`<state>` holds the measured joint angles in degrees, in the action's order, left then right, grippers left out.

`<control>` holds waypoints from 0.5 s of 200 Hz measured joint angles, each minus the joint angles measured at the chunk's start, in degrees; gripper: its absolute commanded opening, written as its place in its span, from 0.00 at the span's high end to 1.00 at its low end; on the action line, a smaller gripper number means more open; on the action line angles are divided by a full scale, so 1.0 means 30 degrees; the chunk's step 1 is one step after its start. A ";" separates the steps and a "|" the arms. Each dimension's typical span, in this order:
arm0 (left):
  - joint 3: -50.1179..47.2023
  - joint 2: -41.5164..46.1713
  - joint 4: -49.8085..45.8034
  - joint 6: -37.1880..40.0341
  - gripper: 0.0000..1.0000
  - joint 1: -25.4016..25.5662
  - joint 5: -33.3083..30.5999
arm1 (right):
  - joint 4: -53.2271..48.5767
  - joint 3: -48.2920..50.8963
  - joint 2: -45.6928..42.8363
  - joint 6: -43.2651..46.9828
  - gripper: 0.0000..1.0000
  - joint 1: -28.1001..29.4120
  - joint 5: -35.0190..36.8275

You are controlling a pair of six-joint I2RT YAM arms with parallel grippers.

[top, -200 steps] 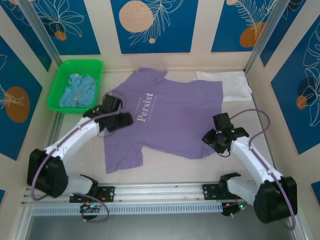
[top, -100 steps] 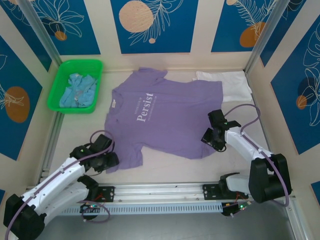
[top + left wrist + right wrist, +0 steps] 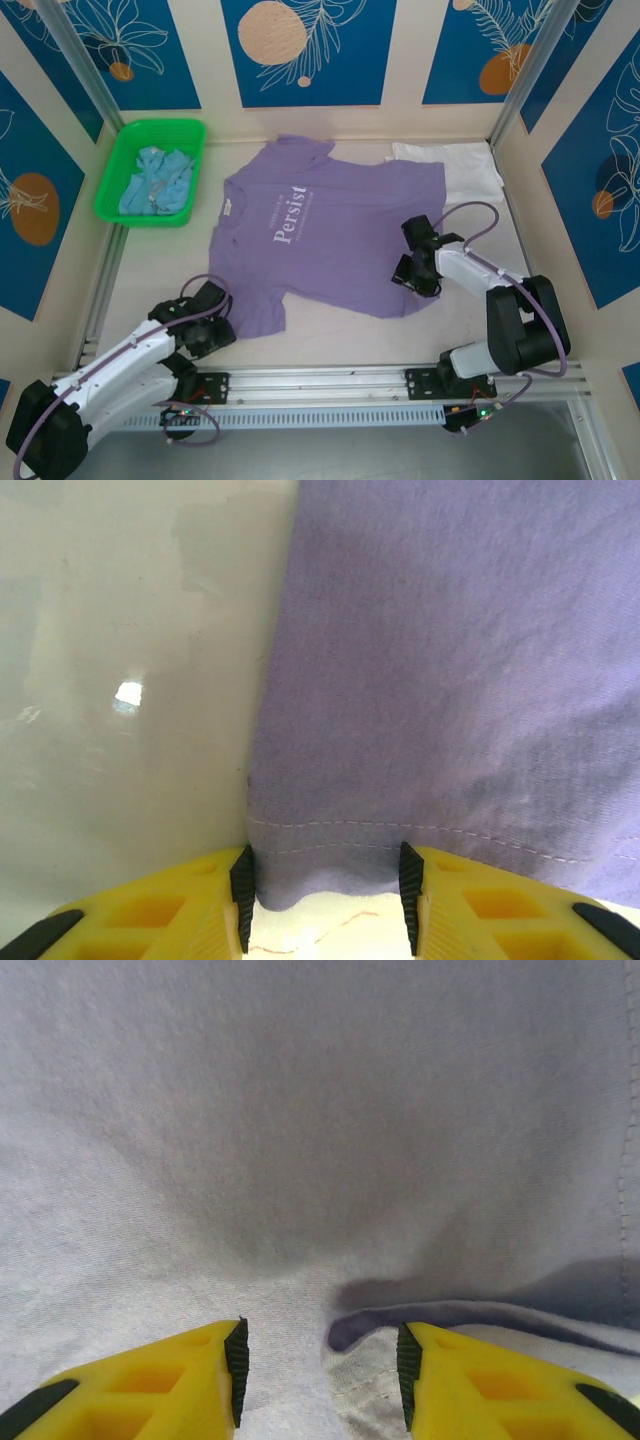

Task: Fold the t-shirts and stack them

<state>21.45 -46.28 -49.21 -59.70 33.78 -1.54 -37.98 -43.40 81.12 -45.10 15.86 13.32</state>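
Purple shirt [image 3: 340,230] lies spread flat on the table [image 3: 340,325], collar toward the left arm's side, same place and shape as a second ago; nothing folded yet.

Left gripper [image 3: 213,322]: a second ago it was out over the chest by the collar; it has since pulled back toward its base and dropped to the shirt's near sleeve. Wrist view: the stitched sleeve hem of the shirt [image 3: 450,680] sits right at the tips of the left gripper [image 3: 325,880], hem corner between the black pads [image 3: 242,890], bare table [image 3: 120,630] ahead and to its left, cloth ahead and to its right; jaws narrower than before but apart, cloth not pinched.

Right gripper [image 3: 412,275]: was already over the near hem corner; it has come down and still sits over that corner. Wrist view: cloth [image 3: 300,1110] everywhere ahead of the right gripper [image 3: 320,1350]; a small raised lip of fabric between the tips, nearer the right-hand finger; jaws partly apart, nothing clamped.

Reading: both arms have gone from approach to lining up on the near edge; likely next is closing on sleeve and hem together, then lifting that edge away from the bases for the first fold.

White shirt [image 3: 455,165] lies far beyond the right gripper, partly under the purple one's far edge; blue shirt [image 3: 155,180] crumpled in the green basket [image 3: 165,124], well beyond the left gripper; both untouched.
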 measured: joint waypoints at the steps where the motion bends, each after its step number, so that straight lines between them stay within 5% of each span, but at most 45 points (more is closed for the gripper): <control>1: 0.0000 0.0000 -0.0007 0.0000 0.59 0.0000 0.0000 | 0.0007 0.0000 0.0007 0.0007 0.57 0.0000 0.0000; 53: -0.0015 -0.0007 -0.0066 0.0022 0.62 0.0000 -0.0284 | 0.0095 0.0000 0.0306 0.0000 0.62 0.0182 0.0146; 72: -0.0015 -0.0007 -0.0007 0.0036 0.54 0.0007 -0.0423 | 0.0087 0.0000 0.0306 0.0000 0.63 0.0182 0.0233; 100: -0.0015 0.0007 0.0175 0.0073 0.54 0.0022 -0.0758 | 0.0073 0.0000 0.0306 0.0000 0.65 0.0182 0.0466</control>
<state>21.41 -46.26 -48.69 -59.48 33.85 -3.81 -37.76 -43.40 82.04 -45.10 16.40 14.72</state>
